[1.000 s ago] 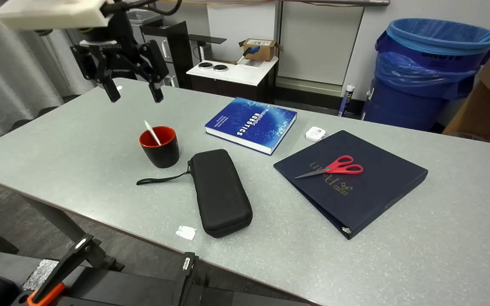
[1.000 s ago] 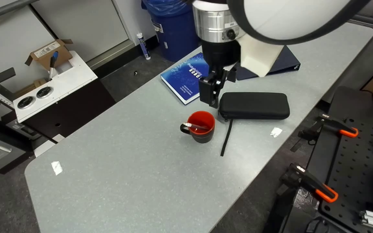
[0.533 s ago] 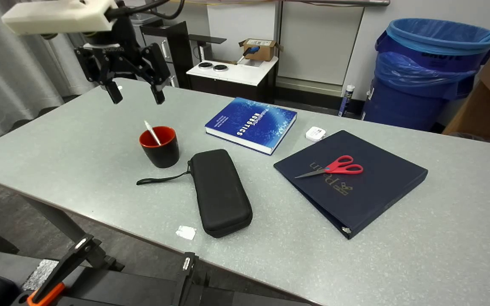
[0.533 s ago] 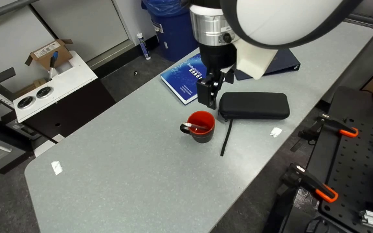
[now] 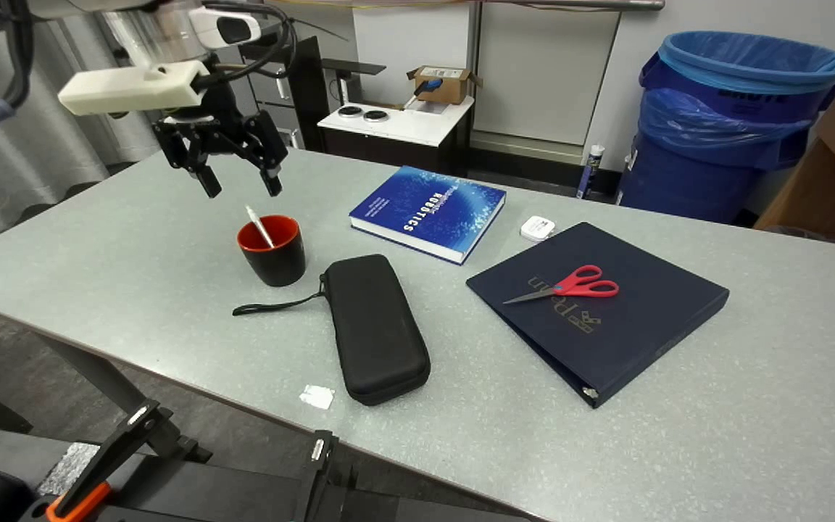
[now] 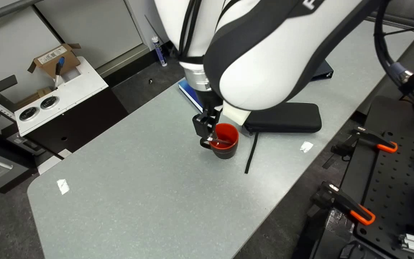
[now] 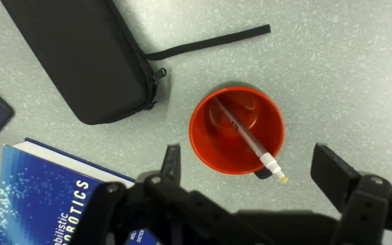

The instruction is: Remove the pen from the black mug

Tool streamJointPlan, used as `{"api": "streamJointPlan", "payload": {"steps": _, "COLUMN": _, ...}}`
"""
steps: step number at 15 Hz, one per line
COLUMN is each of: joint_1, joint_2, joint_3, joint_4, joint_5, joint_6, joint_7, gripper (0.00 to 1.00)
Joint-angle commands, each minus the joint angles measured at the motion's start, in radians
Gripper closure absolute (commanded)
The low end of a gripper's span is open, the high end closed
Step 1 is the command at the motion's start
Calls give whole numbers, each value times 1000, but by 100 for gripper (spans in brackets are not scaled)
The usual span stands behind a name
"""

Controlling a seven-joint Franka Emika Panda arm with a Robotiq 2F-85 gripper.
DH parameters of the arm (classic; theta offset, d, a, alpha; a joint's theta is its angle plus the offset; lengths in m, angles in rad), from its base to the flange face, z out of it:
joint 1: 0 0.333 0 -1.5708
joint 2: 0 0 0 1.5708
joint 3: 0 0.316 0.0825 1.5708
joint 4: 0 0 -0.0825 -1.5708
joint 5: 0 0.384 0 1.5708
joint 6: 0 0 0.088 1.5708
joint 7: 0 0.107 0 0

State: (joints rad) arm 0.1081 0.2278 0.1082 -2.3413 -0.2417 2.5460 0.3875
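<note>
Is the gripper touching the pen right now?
Apart. The wrist view shows the gripper open, with a visible gap between the pen and both fingers.

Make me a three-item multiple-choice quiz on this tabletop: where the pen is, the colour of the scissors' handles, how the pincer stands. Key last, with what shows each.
1. Where is the pen relative to the black mug?
A) Flat beside it
B) Tilted inside it
C) Underneath it

2. What colour are the handles of the scissors?
A) Red
B) Green
C) Yellow

3. How does the pincer stand?
A) Shut on the pen
B) Shut on nothing
C) Open

Key:
1 B: the wrist view shows it slanting across the mug's inside, white end past the rim.
2 A: both show red in an exterior view.
3 C: its fingers stand wide apart in the wrist view.
</note>
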Motion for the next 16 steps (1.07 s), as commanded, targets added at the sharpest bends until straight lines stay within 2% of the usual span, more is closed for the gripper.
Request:
{"api": "streamJointPlan", "payload": {"steps": 1, "joint_1": 76, "joint_2": 115, "joint_3": -52, "joint_4": 99, "joint_5": -48, "joint_6": 15, "joint_7": 72, "gripper": 0}}
{"api": "streamJointPlan", "payload": {"steps": 5, "joint_1": 129, "joint_2": 179, "joint_3": -87, "joint_4": 158, "joint_5": -37, "joint_6": 8, "joint_7": 73, "gripper": 0}}
{"api": "streamJointPlan", "payload": {"steps": 10, "joint_1": 142, "joint_2": 222, "joint_3": -95, "joint_4": 199, "joint_5": -5, "joint_6": 7, "joint_7": 28, "gripper": 0}}
{"api": "streamJointPlan", "payload": {"steps": 11, "joint_1": 138, "joint_2": 229, "joint_3": -88, "joint_4": 205, "joint_5": 6, "joint_6": 8, "joint_7": 15, "gripper": 25}}
{"api": "streamJointPlan", "payload": {"steps": 12, "joint_1": 140, "joint_2": 233, "joint_3": -89, "joint_4": 208, "joint_5": 6, "joint_6": 10, "joint_7": 14, "gripper": 26}}
{"api": "streamJointPlan", "payload": {"steps": 13, "joint_1": 141, "joint_2": 235, "joint_3": -90, "joint_4": 210, "joint_5": 6, "joint_6": 11, "joint_7": 13, "gripper": 33}}
{"api": "streamJointPlan", "payload": {"steps": 16, "joint_1": 139, "joint_2": 233, "joint_3": -90, "joint_4": 210, "joint_5": 9, "joint_6": 13, "joint_7": 9, "gripper": 58}}
